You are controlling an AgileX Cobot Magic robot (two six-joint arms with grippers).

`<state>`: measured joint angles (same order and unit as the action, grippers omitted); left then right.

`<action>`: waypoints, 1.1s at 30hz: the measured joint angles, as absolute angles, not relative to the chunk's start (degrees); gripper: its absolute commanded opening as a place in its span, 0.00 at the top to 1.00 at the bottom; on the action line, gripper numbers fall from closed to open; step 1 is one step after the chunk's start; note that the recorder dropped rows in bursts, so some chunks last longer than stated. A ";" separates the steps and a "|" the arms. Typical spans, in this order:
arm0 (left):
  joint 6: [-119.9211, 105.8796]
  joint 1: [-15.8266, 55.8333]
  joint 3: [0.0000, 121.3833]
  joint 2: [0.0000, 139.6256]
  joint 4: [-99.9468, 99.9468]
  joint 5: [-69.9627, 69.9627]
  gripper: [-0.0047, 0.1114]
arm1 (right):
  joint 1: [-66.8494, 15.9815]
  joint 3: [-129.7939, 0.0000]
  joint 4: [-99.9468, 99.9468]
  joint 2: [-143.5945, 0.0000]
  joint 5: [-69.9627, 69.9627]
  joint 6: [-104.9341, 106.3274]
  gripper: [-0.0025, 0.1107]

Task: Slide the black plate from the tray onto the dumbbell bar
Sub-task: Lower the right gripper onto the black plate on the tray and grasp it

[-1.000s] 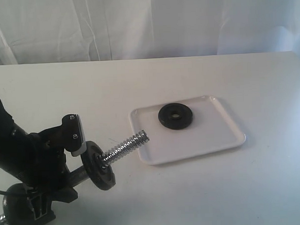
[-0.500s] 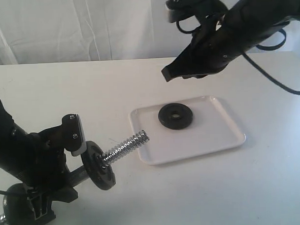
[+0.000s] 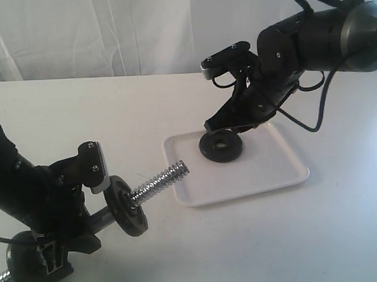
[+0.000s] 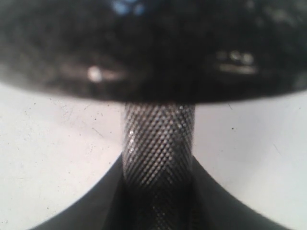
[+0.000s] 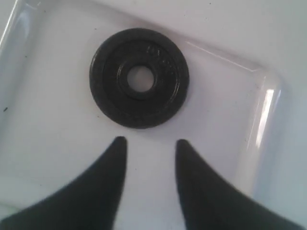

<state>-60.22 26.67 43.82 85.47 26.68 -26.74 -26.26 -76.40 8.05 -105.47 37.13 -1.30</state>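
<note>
While the right gripper (image 3: 228,126) hangs just above the black plate (image 3: 207,148) lying flat in the tray (image 3: 264,175), the left gripper (image 3: 80,219) clasps the dumbbell bar (image 3: 156,184), which carries two discs (image 3: 126,205). Left wrist view: the jaws clamp the bar's knurled middle (image 4: 158,143). Right wrist view: the fingers (image 5: 117,148) are parted and empty, near the plate (image 5: 165,91) but apart from it.

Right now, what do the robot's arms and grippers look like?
Both arms are black with bulky housings. The right arm trails looped black cables and has a pale grey block at the wrist; the left arm has one too. The right gripper has pointed black fingers.
</note>
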 measured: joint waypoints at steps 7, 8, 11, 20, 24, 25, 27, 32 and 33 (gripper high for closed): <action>-60.22 26.67 43.82 85.47 26.68 -26.74 0.96 | -26.26 -80.52 8.01 -109.50 34.98 -1.46 0.06; -60.22 26.67 43.82 85.47 26.80 -26.74 0.96 | -26.26 -81.30 7.77 -110.40 34.57 -1.46 0.06; -60.22 26.67 43.82 85.47 26.92 -26.74 0.96 | -26.26 -85.01 7.45 -113.78 35.53 -1.80 0.06; -60.22 26.67 43.82 85.47 27.25 -26.95 0.96 | -25.24 -103.08 3.27 -127.61 48.53 -2.24 0.06; -60.22 26.67 43.82 85.47 27.62 -27.32 0.96 | -23.63 -106.93 0.60 -132.08 51.81 -1.90 0.06; -60.22 26.67 43.82 85.47 27.74 -27.32 0.96 | -23.27 -107.40 0.31 -132.79 52.45 -1.91 0.06; -60.22 26.67 43.82 85.47 27.85 -27.32 0.96 | -22.69 -108.40 -1.46 -134.07 52.84 -1.91 0.06; -60.22 26.67 43.82 85.47 27.96 -27.32 0.96 | -22.30 -109.15 -2.88 -135.28 53.64 -0.57 0.06; -60.22 26.67 43.82 85.47 28.06 -27.32 0.96 | -22.20 -109.14 -2.88 -135.28 53.79 -0.35 0.06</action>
<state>-60.22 26.67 43.82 85.47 28.06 -27.32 -22.20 -109.14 -2.88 -135.28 53.79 -0.35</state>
